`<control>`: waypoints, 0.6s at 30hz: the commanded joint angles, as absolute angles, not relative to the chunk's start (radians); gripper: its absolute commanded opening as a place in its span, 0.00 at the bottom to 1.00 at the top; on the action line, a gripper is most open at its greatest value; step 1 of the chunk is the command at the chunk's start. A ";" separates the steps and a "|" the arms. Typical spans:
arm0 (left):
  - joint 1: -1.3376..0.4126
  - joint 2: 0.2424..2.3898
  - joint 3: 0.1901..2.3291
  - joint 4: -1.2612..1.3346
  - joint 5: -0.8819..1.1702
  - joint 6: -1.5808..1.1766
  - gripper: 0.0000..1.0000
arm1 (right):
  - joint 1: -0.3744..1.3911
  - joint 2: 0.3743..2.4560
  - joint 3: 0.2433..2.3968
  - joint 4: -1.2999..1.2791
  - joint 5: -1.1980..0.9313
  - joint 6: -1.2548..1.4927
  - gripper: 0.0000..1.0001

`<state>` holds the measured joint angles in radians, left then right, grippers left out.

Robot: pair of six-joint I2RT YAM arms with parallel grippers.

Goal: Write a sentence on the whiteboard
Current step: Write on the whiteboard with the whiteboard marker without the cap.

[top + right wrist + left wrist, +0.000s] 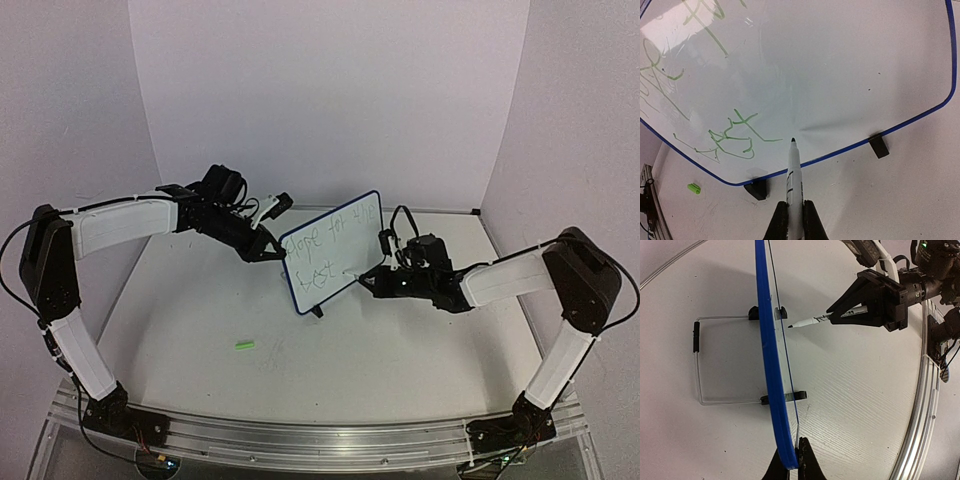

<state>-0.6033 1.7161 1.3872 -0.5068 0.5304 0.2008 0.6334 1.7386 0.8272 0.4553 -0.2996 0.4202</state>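
Item 1 – left gripper [792,462]: jaws pinched on the dark blue rim of the whiteboard [771,365], holding it by the edge. Board ran straight ahead of the fingers, upright on its wire stand [697,365].

Item 2 – right gripper [795,220]: clamped on a marker [793,170], barrel pointing fwd. Tip sat at the board's lower face, just past the end of the green writing [735,135], 2nd line.

Item 3 – green cap [694,188]: on the table [400,340], down-left of the rt fingers, apart from the board.

Risks, my read: too hard a push w/ the tip could tilt the board back on its thin stand or twist it in the left pinch. Too light a push would leave a broken stroke. Little blank room lay below the tip, so a low stroke could run onto the rim.

Views: left wrist gave the board edge-on, so I could judge tip-to-face spacing (very close; contact not certain). Rt wrist showed the lettering but no depth. Top alone showed both arms & the full text
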 commanded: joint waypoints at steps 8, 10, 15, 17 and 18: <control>-0.617 1.706 1.393 -0.574 0.520 0.219 0.00 | 0.631 1.758 0.874 0.483 -0.296 0.417 0.00; -0.617 1.706 1.393 -0.575 0.520 0.220 0.00 | 0.631 1.763 0.878 0.483 -0.296 0.417 0.00; -0.617 1.705 1.393 -0.574 0.520 0.219 0.00 | 0.631 1.778 0.887 0.484 -0.301 0.417 0.00; -0.617 1.706 1.393 -0.574 0.521 0.219 0.00 | 0.630 1.781 0.889 0.484 -0.302 0.417 0.00; -0.617 1.706 1.393 -0.574 0.520 0.219 0.00 | 0.631 1.782 0.890 0.483 -0.302 0.417 0.00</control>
<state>-0.6037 1.7161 1.3872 -0.5072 0.5301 0.2009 0.6334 1.7645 0.8530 0.4553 -0.3030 0.4202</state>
